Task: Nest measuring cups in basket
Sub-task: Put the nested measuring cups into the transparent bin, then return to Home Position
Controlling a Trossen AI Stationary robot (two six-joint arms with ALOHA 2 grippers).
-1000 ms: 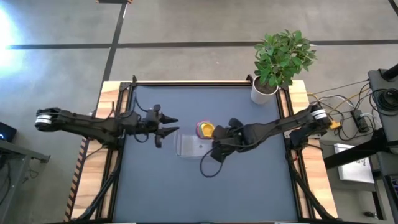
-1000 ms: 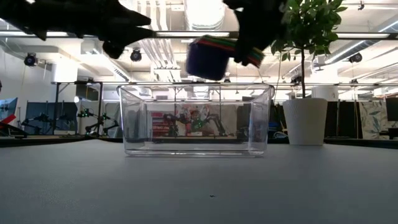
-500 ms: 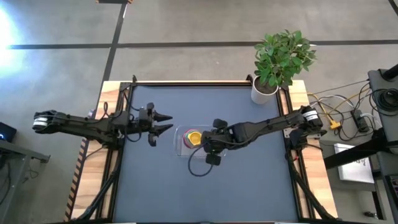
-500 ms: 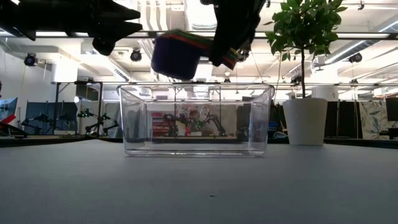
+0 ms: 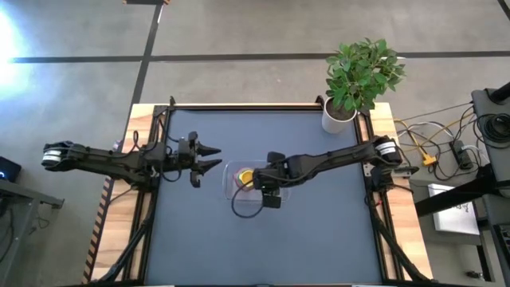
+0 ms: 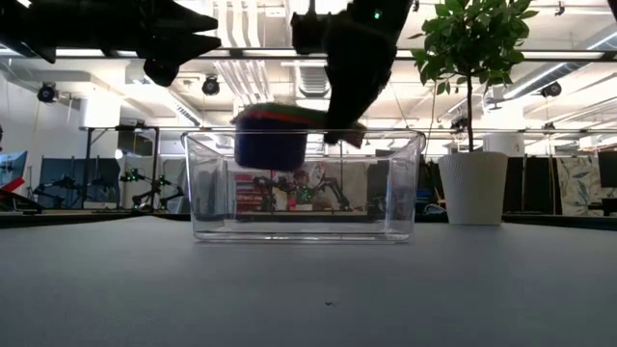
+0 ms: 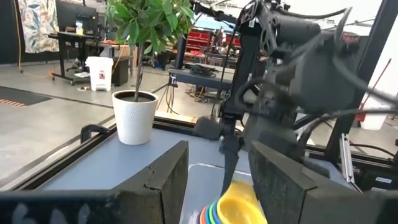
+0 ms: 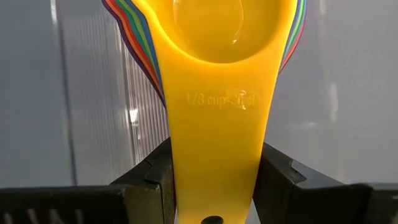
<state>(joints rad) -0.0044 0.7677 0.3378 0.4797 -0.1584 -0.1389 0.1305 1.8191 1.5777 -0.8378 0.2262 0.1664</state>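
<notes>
Cups (image 5: 248,175) sit nested in 1 stack, yellow on top, at the centre of the high view, partly lowered into the clear basket (image 5: 239,180) on the desk (image 5: 319,231). Right gripper (image 5: 259,180) has its fingers (image 8: 149,180) clenched on the stack's flat handles, pinching them from both sides. Left gripper (image 5: 215,155) hovers toward the left of the basket, fingers spread and holding nothing. Upper right stands a white plant pot (image 5: 337,117).

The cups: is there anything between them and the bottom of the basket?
Nothing visible. The right gripper holds the nested cups by the handles, just inside the basket rim. The space below them looks bare. The left gripper waits apart, beside the basket.
</notes>
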